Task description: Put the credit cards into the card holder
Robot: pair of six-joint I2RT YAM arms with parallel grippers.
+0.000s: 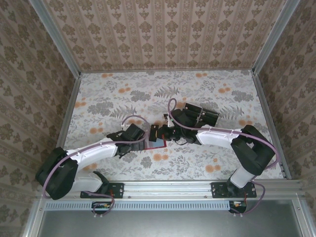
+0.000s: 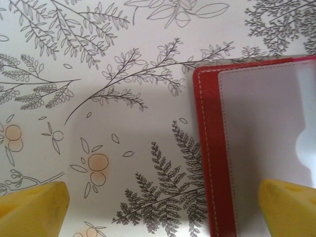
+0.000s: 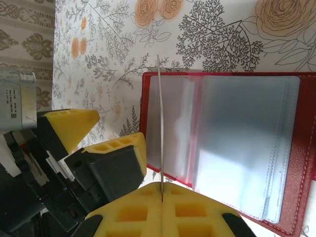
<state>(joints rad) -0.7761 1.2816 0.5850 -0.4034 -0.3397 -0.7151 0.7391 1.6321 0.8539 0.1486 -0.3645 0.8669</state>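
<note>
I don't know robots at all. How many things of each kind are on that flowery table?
Robot arms: 2 (left, right)
Red card holder, lying open: 1
Thin card, pinched edge-on in the right gripper: 1
Total: 4
The dark shapes beyond the right arm are too unclear to count.

Arms [image 1: 94, 153] hem wallet [image 1: 159, 145] (far table [image 1: 163, 86] open).

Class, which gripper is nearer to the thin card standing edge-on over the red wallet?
Right. The right gripper is shut on the card, holding it over the edge of the wallet. The left gripper hangs open beside it, straddling that edge.
</note>
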